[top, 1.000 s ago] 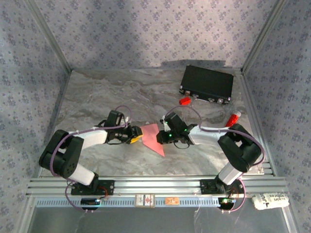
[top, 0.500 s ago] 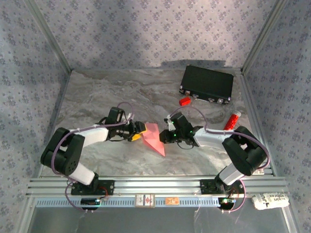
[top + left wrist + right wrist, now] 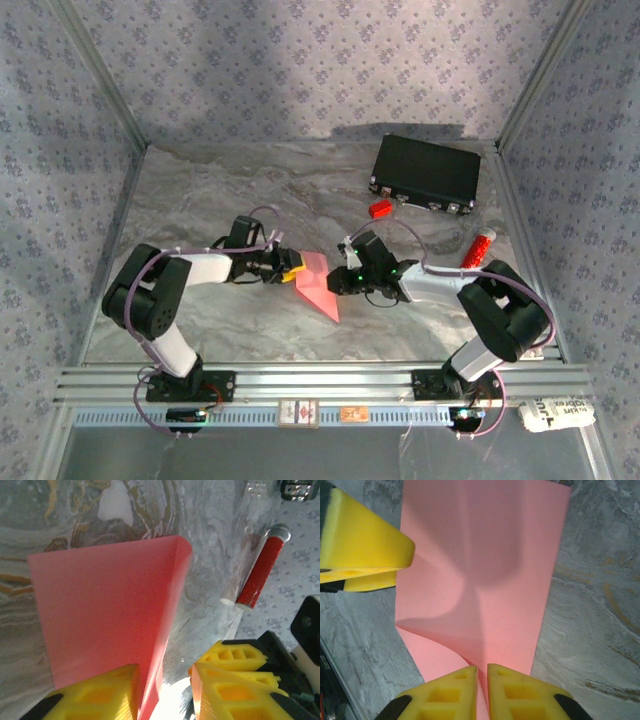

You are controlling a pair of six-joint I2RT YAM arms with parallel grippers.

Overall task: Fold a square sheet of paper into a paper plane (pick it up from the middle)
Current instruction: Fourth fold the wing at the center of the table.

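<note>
Marble tabletop point(image 3: 200, 190); right pincer point(image 3: 481, 670) clenched on pink paper point(image 3: 485, 570), pinched edge hidden; left pincer point(image 3: 164, 670) released

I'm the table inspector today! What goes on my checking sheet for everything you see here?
Surface: marble table, no spills seen.
Job's things: pink paper, partly folded, between both arms.
Clutter: black case, small red block and red-and-white tube at the back right, away from the paper.
Claws: left claw open around the paper's edge; right claw shut on the paper.
Cables: purple cable loops above the left arm, off the paper.
Surroundings: patterned walls, metal rail in front.
</note>
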